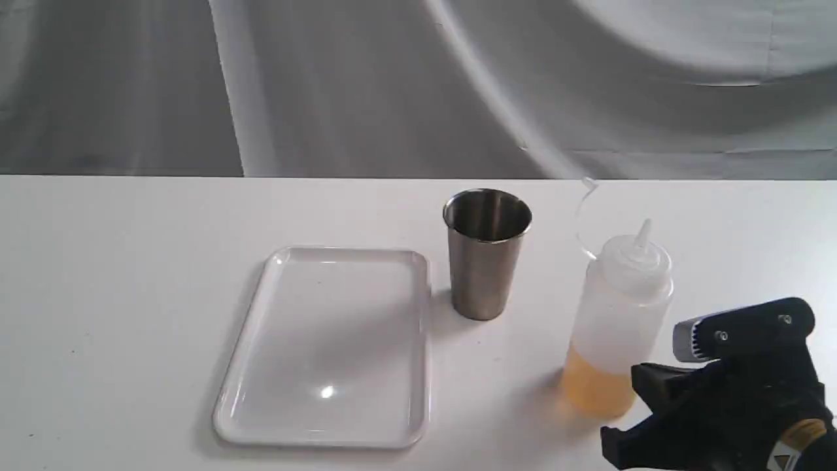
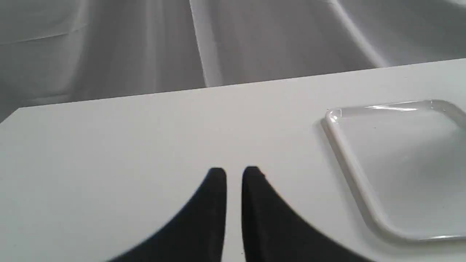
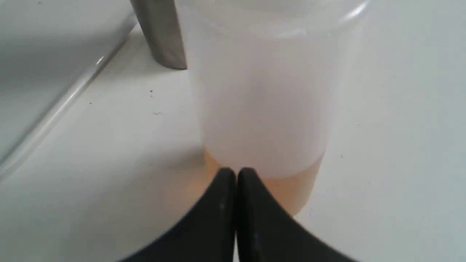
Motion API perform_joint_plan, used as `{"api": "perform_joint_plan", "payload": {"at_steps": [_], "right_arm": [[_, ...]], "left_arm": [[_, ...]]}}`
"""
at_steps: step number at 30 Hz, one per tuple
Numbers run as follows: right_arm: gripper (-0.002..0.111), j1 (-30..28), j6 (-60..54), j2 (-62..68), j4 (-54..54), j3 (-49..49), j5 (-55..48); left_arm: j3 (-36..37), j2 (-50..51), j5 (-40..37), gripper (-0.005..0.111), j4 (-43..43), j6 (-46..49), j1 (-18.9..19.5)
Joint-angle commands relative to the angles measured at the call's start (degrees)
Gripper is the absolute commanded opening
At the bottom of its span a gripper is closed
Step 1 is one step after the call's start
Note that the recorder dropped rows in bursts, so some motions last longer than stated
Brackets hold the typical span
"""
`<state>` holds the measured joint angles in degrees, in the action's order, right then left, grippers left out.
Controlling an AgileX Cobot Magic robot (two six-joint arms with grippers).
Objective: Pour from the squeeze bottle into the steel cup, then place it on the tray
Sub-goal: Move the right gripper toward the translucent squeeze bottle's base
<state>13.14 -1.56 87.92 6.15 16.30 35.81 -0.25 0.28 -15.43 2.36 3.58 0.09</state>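
Closest to the right wrist camera, the right pincer [image 3: 236, 174] shows two black fingers clenched tip to tip, with nothing gripped between them. Directly ahead of those tips stands the squeeze bottle [image 1: 618, 327], upright on the white table [image 1: 131, 294]. Whether the tips touch its wall cannot be told. The bottle is translucent and whitish, and amber-orange liquid [image 1: 595, 386] fills only its lowest part. A conical nozzle [image 1: 644, 234] tops it, and a thin clear strap [image 1: 580, 219] loops up from the side facing away from the pincer.

Beyond the bottle, and off to the pincer's left, the steel cup [image 1: 487, 261] stands upright with its mouth open. It is near the bottle but apart from it. Farther to the left again lies the tray [image 1: 327, 327], flat, glossy and white, its far right corner just beside the cup's base. Nothing rests on it.

In the left wrist view, the left pincer [image 2: 234, 173] hangs over bare table. Its black fingers are drawn almost together with only a narrow slit between them, and they grip nothing. The tray sits ahead of this pincer and off to its right, well apart from it. Grey draped cloth [image 1: 392, 85] hangs behind the table's far edge.
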Motion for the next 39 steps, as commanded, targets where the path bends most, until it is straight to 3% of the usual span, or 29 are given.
{"api": "perform_joint_plan", "payload": {"at_steps": [1, 17, 26, 30, 32, 36, 39], "right_arm": [[0.0, 0.2, -1.87, 2.71, 0.54, -0.2, 4.32], [0.0, 0.2, -0.97, 9.82, 0.87, -2.2, 14.06], [0.002, 0.2, 0.48, 9.82, 0.87, -2.48, 12.61], [0.022, 0.2, 0.48, 9.82, 1.1, -2.48, 12.61], [0.039, 0.2, 0.48, 9.82, 1.1, -2.48, 12.61], [0.086, 0.2, 0.75, 9.82, 1.1, -2.48, 12.72], [0.101, 0.2, 1.56, 9.82, 1.1, -2.48, 12.72]], "left_arm": [[0.25, -0.29, 0.41, 0.008, 0.14, -0.1, -0.06], [0.25, -0.29, 0.41, 0.008, 0.14, -0.1, -0.06], [0.25, -0.29, 0.41, 0.008, 0.14, -0.1, -0.06], [0.25, -0.29, 0.41, 0.008, 0.14, -0.1, -0.06], [0.25, -0.29, 0.41, 0.008, 0.14, -0.1, -0.06], [0.25, -0.29, 0.41, 0.008, 0.14, -0.1, -0.06], [0.25, -0.29, 0.41, 0.008, 0.14, -0.1, -0.06]]}}
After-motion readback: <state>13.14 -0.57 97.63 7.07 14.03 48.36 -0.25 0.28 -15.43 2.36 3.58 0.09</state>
